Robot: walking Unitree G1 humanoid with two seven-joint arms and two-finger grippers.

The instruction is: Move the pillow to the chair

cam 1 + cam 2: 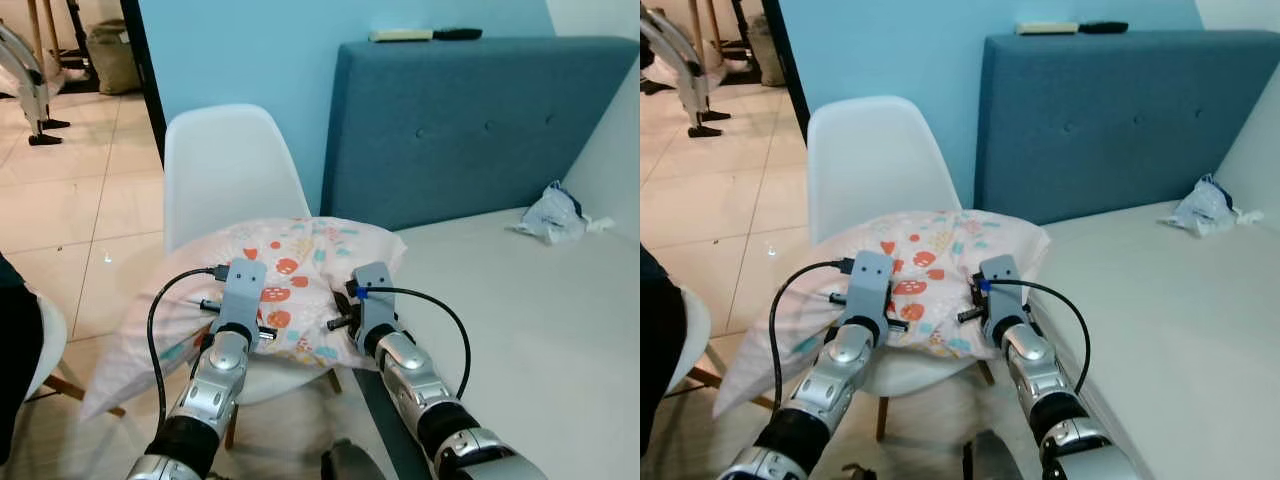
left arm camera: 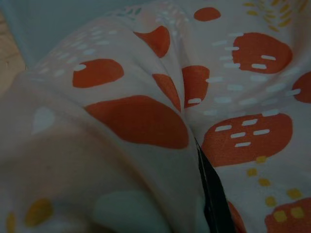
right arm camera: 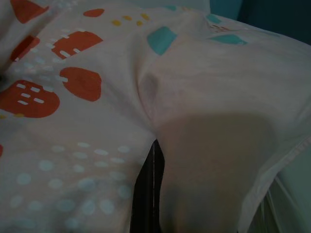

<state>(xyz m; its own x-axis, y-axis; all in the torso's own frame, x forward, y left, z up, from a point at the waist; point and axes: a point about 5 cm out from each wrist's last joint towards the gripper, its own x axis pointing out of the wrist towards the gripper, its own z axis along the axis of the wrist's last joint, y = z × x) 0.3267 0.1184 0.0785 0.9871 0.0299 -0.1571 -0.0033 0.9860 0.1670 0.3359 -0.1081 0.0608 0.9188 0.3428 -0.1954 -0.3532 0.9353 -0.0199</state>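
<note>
pillow [image 1: 290, 262] held in air over white chair [image 1: 222, 165] seat beside bed [image 1: 520, 320] | our left gripper [image 1: 232, 318] fingers pinch pillow fabric | our right gripper [image 1: 352, 312] fingers likewise

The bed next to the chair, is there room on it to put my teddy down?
Yes. The bed is bare from its near edge beside the pillow across to the white plastic bag by the blue headboard. The white chair is crowded: the pillow and both grippers are above its seat.
</note>
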